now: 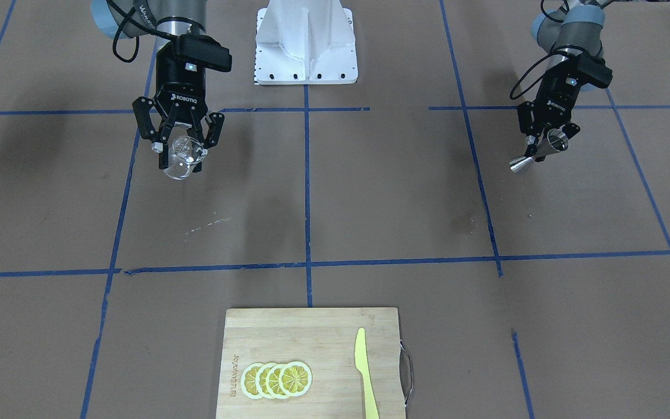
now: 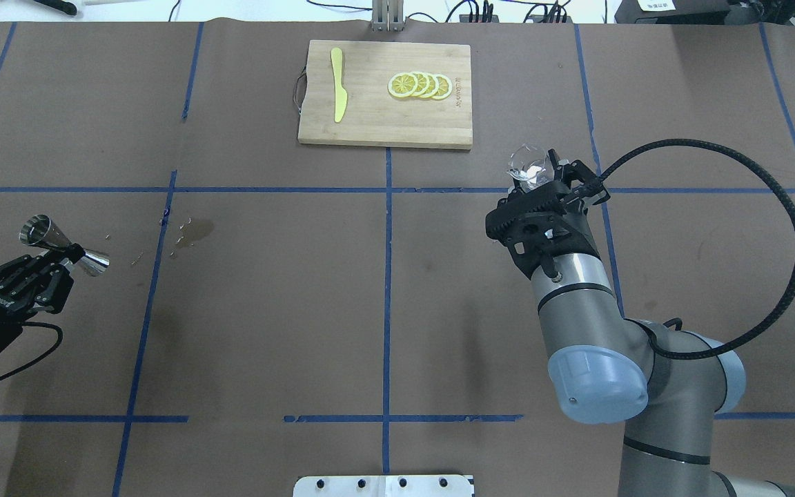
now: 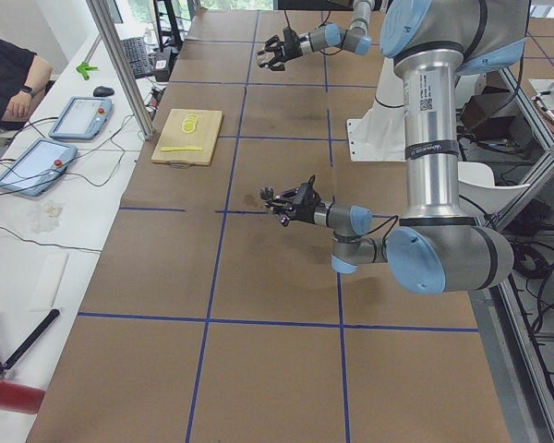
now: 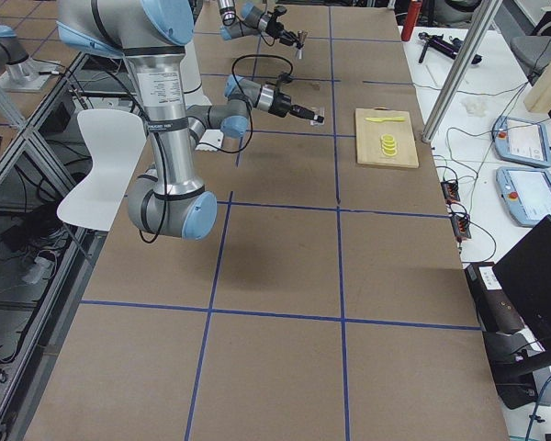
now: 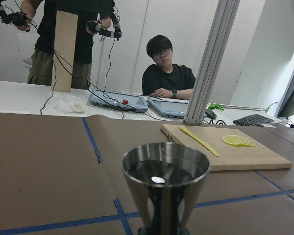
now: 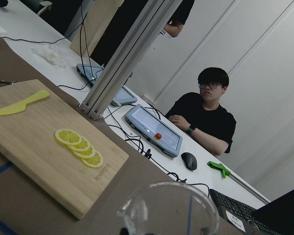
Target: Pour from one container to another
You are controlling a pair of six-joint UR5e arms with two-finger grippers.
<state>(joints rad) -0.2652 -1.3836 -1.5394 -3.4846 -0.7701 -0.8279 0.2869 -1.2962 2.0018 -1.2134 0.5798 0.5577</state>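
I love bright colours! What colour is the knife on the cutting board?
The knife is light yellow-green, seen best in the exterior front-facing view.

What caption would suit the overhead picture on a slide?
Left end effector grips a steel jigger, right end effector a glass cup, far apart; cutting board beyond.

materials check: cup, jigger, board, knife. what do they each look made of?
Cup: likely clear glass, though clear plastic can't be excluded; see-through, with bright glints.
Jigger: polished steel by the look; mirror finish, with reflections inside the bowl.
Board: wood or bamboo, matte; pale tan with visible grain strips.
Knife: probably plastic; uniform pale yellow, no shine.
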